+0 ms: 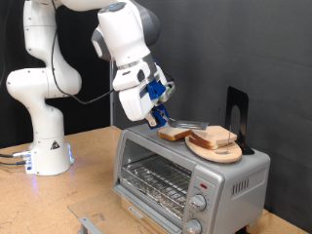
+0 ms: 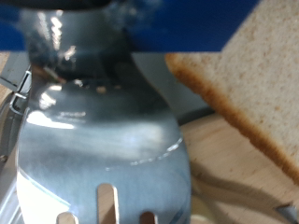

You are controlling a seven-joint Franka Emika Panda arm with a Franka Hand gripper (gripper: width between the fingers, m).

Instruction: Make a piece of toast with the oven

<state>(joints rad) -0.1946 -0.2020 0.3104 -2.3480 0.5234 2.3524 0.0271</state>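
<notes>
My gripper point(image 1: 156, 117) hangs over the top of the silver oven point(image 1: 146, 154), near its left end in the exterior view, shut on the handle of a metal slotted spatula point(image 2: 103, 140). Close beside the spatula's blade is the piece of toast point(image 1: 175, 134), pale with a brown crust point(image 2: 252, 84). It sits low over the oven's top. Whether it rests on the blade I cannot tell. The oven's glass door point(image 1: 154, 180) is open, and the wire rack shows inside.
More slices point(image 1: 219, 136) are stacked on a round wooden plate point(image 1: 229, 154) at the right end of the oven's top. A black upright stand point(image 1: 237, 109) rises behind them. Two knobs point(image 1: 202, 202) and a red light point(image 1: 202, 183) are on the oven's front. The robot's base point(image 1: 44, 146) stands at left.
</notes>
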